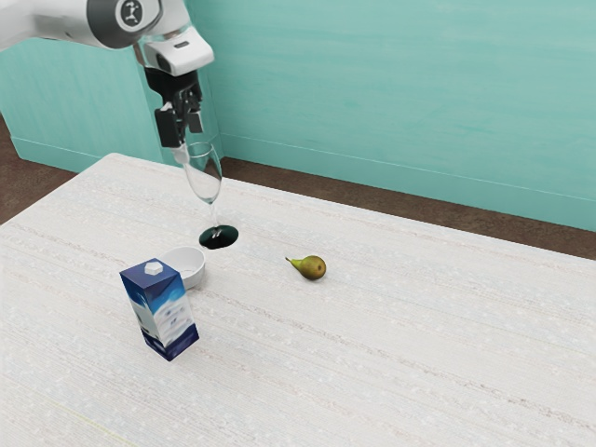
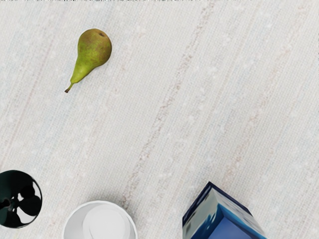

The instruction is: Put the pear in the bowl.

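Pear: the green-brown pear (image 1: 313, 268) is seen lying on its side on the bare tabletop (image 1: 400, 372), outside the bowl; by the exterior view's clock face it is placed between four and five o'clock from the pincer (image 1: 182, 128), and well below it.
Long axis: the stem is pointed toward ten o'clock, the fat end toward four; a grip across the fat end seems to be called for, after a sideways and downward move.
Pincer: held high, with its two fingers parted and nothing gripped.
White bowl (image 1: 189, 265): set at nine o'clock from the pear, partly hidden by the carton.
Stemmed glass (image 1: 218, 237): stood near the bowl, between one and two o'clock from it; it could be knocked on the carry.
Blue-and-white drink carton (image 1: 166, 312): stood at seven o'clock from the bowl; printing is borne on its side, but no brand can be read.
Arm emblem (image 1: 132, 12): a light figure is shown on a dark disc, without legible words.
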Action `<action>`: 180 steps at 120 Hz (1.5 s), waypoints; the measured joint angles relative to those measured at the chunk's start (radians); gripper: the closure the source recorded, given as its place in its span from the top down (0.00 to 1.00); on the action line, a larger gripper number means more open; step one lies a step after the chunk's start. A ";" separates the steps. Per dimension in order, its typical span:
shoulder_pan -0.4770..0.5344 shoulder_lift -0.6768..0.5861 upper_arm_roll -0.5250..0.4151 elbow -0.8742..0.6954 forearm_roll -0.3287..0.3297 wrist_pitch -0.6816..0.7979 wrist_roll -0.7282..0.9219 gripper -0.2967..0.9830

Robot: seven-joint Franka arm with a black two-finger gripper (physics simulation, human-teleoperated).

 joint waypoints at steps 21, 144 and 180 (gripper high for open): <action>0.002 0.002 0.001 0.000 -0.011 0.000 0.000 0.77; -0.079 0.774 0.003 0.423 -0.127 0.295 0.458 0.77; -0.055 0.872 0.003 0.426 -0.148 0.417 0.501 0.77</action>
